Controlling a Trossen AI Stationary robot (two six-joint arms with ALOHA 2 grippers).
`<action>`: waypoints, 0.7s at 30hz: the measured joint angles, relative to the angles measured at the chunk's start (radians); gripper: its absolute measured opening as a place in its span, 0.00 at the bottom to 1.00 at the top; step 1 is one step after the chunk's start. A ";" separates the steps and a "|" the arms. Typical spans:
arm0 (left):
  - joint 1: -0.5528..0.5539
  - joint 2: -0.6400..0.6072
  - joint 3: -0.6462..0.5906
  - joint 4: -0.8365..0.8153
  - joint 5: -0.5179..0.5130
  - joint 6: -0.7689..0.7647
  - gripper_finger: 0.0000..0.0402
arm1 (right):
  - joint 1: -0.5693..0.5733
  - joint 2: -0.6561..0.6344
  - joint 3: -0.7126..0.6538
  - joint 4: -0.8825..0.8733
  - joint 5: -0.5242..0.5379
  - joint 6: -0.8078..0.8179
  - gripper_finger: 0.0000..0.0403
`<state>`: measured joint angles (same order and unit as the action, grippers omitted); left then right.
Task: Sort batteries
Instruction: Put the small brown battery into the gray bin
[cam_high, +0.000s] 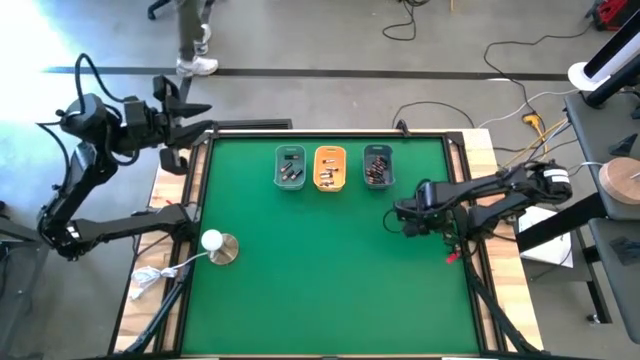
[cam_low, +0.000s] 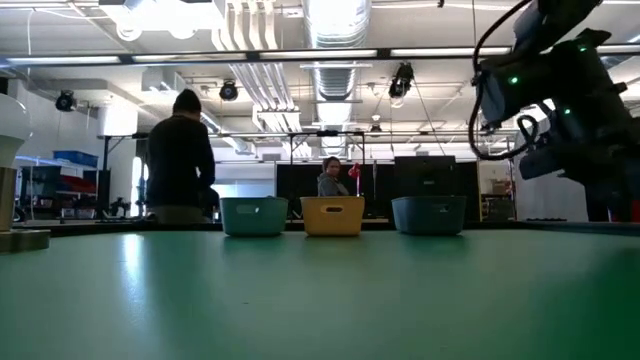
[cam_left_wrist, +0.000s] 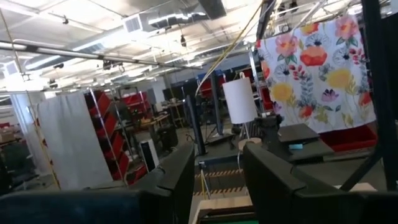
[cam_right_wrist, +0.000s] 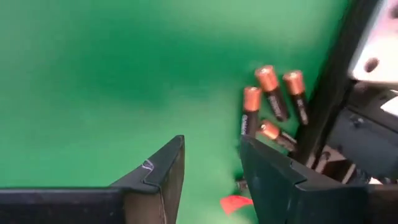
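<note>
Near the far edge of the green table (cam_high: 300, 290) three small trays stand in a row, close together but not touching. One tray is teal (cam_high: 290, 167), the middle tray is orange (cam_high: 329, 168), and the third tray is dark blue-grey (cam_high: 377, 166). Each tray has a few little batteries lying in it; the ones in the orange tray (cam_high: 327, 178) are easiest to see from above. From table height only the outer walls of the trays show, so what is inside is hidden there. More batteries (cam_right_wrist: 272, 106) lie loose on the green top beside the right edge, next to the black frame. Four of them show, black with copper ends, bunched close together. The right gripper (cam_high: 408, 219) hangs over the table near that right edge, just beside these loose batteries. Its two fingers (cam_right_wrist: 163, 171) are partly open with a gap between them, and they hold nothing. Something small and red (cam_right_wrist: 234, 203) lies near the fingers. The left gripper (cam_high: 192, 112) is off the table, past the far left corner, pointing out into the room. Its fingers (cam_left_wrist: 174, 177) are apart too, with nothing between them. A white ball on a round base (cam_high: 215, 245) stands near the left edge. Two people are in the room behind the table.
</note>
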<state>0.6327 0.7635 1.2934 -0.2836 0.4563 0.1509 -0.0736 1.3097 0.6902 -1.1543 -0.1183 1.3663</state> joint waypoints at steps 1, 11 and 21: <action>0.000 0.004 0.000 0.001 -0.002 0.000 0.29 | 0.016 -0.003 -0.004 0.006 0.021 0.060 0.37; 0.000 0.020 0.003 0.057 -0.004 0.002 0.29 | 0.297 -0.051 -0.014 0.010 0.190 0.616 0.43; 0.000 0.059 0.003 0.080 -0.004 -0.003 0.29 | 0.396 0.022 -0.037 0.005 0.277 0.815 0.43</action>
<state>0.6327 0.8223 1.2961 -0.2033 0.4521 0.1482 0.3229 1.3315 0.6527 -1.1490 0.1586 2.1810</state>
